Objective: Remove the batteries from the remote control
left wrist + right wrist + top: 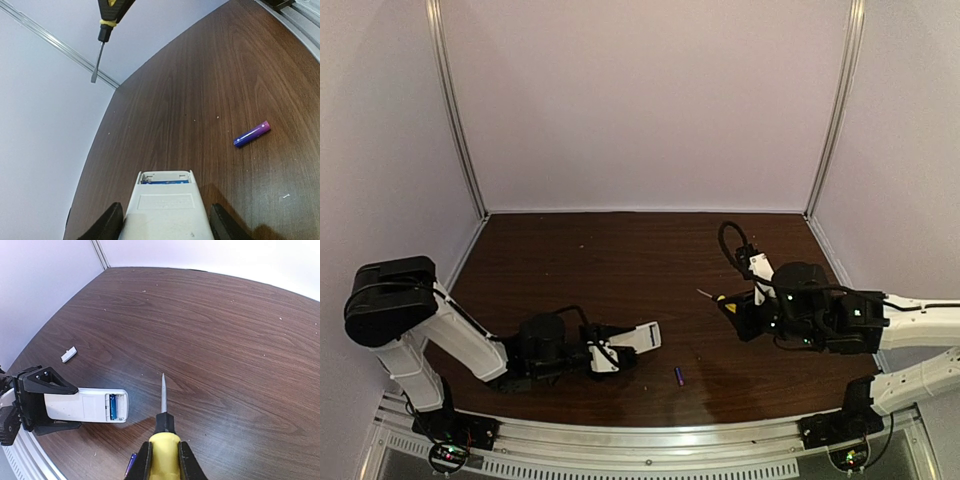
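Note:
My left gripper point(166, 222) is shut on the white remote control point(166, 207), one black finger on each long side, and holds it low over the table. The remote's open battery bay faces away from the gripper, and a blue battery point(112, 406) lies inside it. A second, blue-purple battery point(252, 134) lies loose on the wood, right of the remote's end. From the top the remote point(640, 337) points toward the right arm. My right gripper point(165, 456) is shut on a yellow-handled screwdriver point(162, 427), its blade tip a short way right of the open bay.
A small white cover piece point(69, 354) lies on the table beyond the remote, near the left wall. Pale walls close the table on three sides. A metal rail point(620, 440) runs along the near edge by the arm bases.

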You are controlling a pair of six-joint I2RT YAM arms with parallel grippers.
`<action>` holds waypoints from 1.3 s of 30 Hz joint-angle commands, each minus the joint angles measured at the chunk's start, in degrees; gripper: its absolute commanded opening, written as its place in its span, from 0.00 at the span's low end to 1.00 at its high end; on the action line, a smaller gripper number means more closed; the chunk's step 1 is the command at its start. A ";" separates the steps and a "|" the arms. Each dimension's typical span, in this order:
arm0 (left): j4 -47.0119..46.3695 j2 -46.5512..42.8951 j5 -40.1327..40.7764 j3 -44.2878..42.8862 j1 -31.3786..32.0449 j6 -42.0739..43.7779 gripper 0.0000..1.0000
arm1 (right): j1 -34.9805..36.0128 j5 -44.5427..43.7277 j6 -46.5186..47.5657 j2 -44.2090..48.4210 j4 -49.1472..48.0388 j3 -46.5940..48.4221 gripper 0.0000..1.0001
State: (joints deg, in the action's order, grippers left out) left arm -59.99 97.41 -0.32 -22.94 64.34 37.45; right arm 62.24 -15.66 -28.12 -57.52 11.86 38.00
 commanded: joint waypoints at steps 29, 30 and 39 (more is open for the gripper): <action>2.88 -5.26 -10.82 0.01 -6.49 -10.03 0.00 | -5.46 14.79 5.28 -0.32 -11.68 -5.30 0.00; 4.98 -5.63 -11.99 -0.71 -6.63 -9.99 0.00 | -5.45 15.32 5.13 -0.05 -11.68 -5.37 0.00; 17.17 -4.47 -10.80 -7.51 -7.51 -11.82 0.00 | -5.46 17.99 3.02 2.58 -13.69 -7.14 0.00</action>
State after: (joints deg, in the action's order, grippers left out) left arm -48.62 92.27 -11.20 -26.79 57.45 27.68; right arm 57.10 -0.34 -23.77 -56.18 0.93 32.23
